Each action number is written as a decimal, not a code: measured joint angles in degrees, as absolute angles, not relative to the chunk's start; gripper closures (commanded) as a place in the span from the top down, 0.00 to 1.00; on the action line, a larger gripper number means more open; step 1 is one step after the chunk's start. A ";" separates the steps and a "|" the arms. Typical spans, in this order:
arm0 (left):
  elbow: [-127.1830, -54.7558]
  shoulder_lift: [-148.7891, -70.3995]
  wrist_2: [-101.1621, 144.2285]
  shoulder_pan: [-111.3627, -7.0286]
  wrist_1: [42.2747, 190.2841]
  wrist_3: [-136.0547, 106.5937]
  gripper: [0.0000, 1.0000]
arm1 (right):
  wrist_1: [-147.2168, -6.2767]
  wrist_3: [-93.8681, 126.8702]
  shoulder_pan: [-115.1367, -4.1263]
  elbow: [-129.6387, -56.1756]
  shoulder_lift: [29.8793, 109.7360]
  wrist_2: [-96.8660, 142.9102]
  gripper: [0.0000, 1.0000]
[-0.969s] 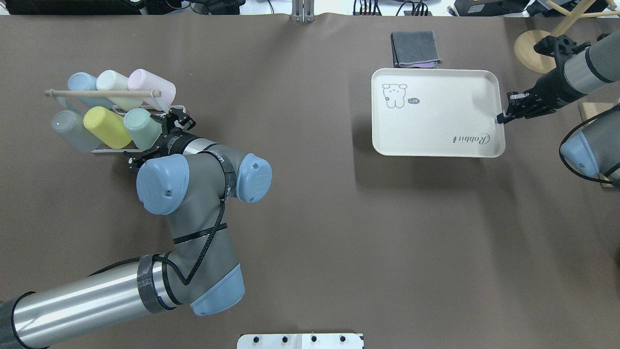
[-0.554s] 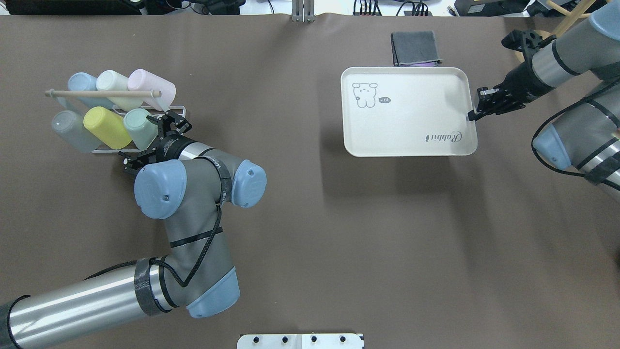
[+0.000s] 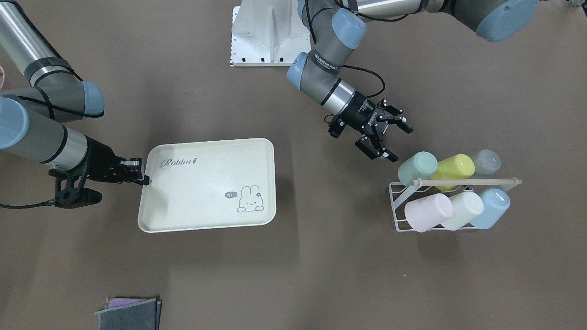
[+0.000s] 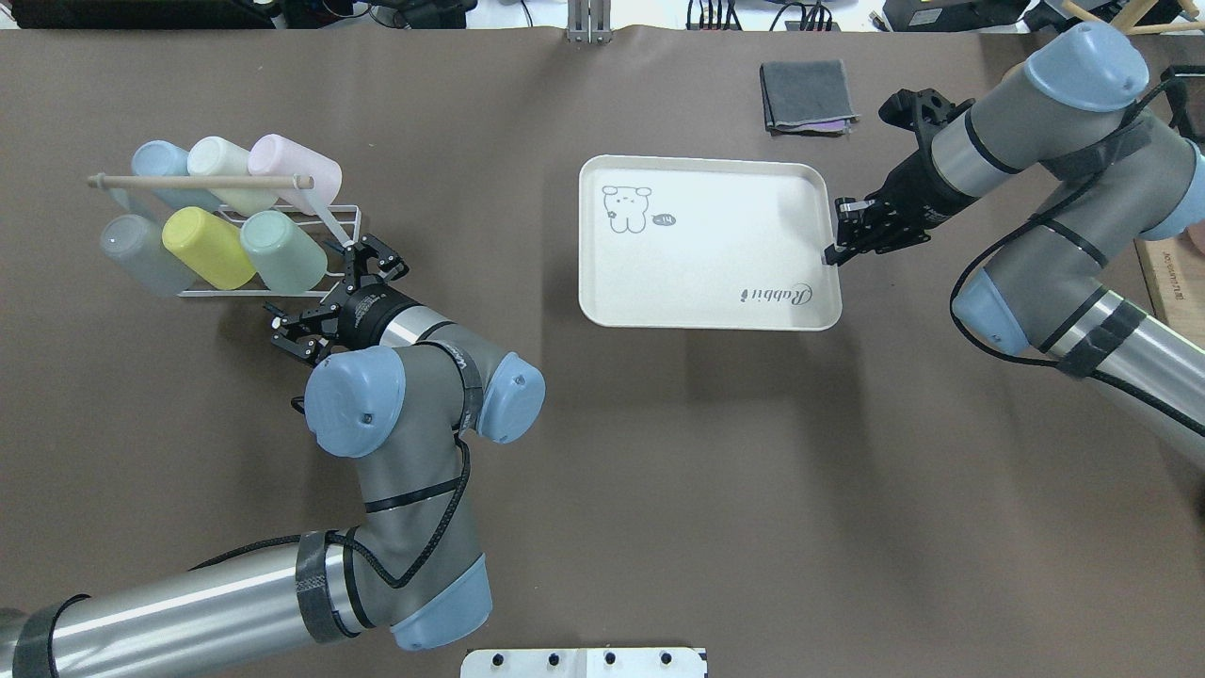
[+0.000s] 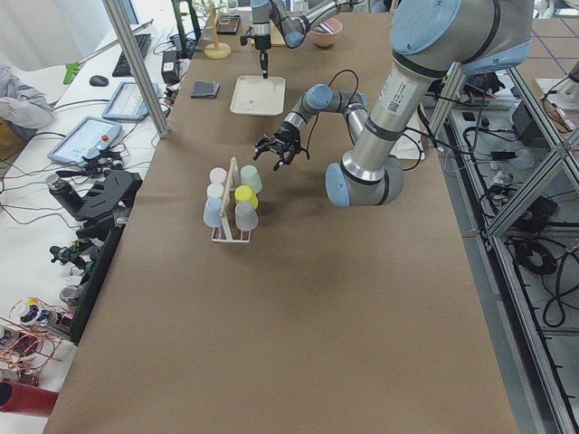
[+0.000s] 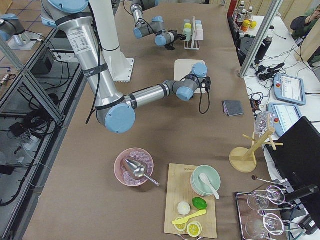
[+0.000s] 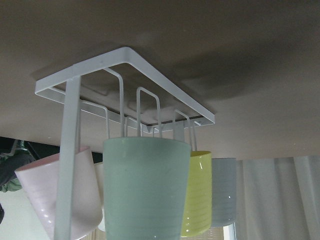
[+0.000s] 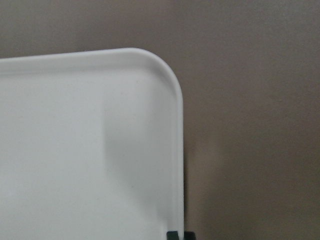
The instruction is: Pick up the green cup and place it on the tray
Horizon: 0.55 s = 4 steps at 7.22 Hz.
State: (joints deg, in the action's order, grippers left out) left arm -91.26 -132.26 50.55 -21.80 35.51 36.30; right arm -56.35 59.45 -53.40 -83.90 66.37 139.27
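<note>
The green cup point(image 4: 282, 251) stands upside down in the lower row of a white wire rack point(image 4: 344, 212), at the end nearest my left gripper. It also shows in the front view point(image 3: 417, 168) and, close up, in the left wrist view point(image 7: 147, 190). My left gripper point(image 4: 320, 287) is open and empty, a short way from the cup and pointing at it point(image 3: 401, 144). The cream tray point(image 4: 706, 245) with the rabbit drawing hangs above the table by its right rim, casting a wide shadow. My right gripper point(image 4: 833, 256) is shut on that rim point(image 3: 146, 179).
The rack also holds a yellow cup point(image 4: 207, 247), a grey cup point(image 4: 141, 252), and pink point(image 4: 297, 169), cream point(image 4: 226, 169) and blue point(image 4: 160, 165) cups under a wooden handle bar point(image 4: 198, 181). A folded grey cloth point(image 4: 808, 94) lies beyond the tray.
My right gripper has carried the tray leftward toward the table's middle. My left gripper, still open, has drawn back from the green cup, which stays in the rack.
</note>
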 measured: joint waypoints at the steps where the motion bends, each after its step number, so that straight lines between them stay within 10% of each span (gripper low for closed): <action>1: -90.61 -132.13 49.46 -21.39 35.53 36.28 0.97 | -56.34 61.26 -51.92 -84.10 65.72 138.40 0.00; 4: -88.84 -130.67 45.13 -21.13 36.24 36.21 0.97 | -56.49 63.73 -49.12 -84.39 65.69 137.07 0.00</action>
State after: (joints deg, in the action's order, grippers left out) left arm -88.84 -130.67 45.13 -21.13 36.24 36.21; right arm -56.49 63.73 -49.12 -84.39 65.69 137.07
